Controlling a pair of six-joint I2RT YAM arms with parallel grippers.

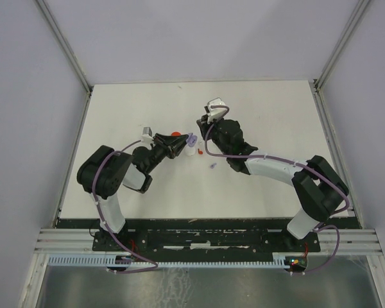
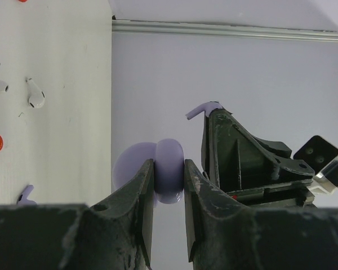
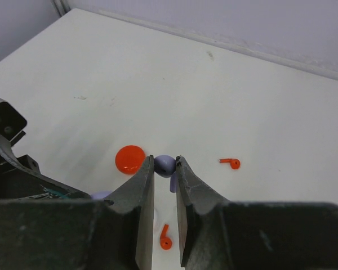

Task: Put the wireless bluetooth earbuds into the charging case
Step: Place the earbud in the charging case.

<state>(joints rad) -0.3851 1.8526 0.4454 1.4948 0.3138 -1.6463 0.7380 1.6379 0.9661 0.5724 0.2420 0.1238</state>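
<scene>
While I watched the feeds, the left pincer [image 2: 169,165] was clenched on the lavender charging case [image 2: 170,147], with one finger pressed to each side of it. Two rounded lobes of the case bulged side by side beyond those fingertips.

The right pincer [image 3: 164,160] was almost closed and grasped a lavender earbud [image 2: 203,108] at its very tip. From the left wrist I saw the bud's stem poking out past that tip. The right pincer stood just beside the case, with a narrow gap between them as far as I could tell.

From the right wrist, a red round disc [image 3: 130,159] lay on the table [image 3: 225,84] just beyond the fingertips, to the left in that view. One red earbud [image 3: 231,163] lay off to the other side of the pincer. Another red one [image 3: 165,239] showed through the slit between its fingers.

Off the left pincer's side, two white earbuds [image 2: 35,95] lay well apart from it. A second lavender earbud [image 2: 25,195] lay closer to its finger.
</scene>
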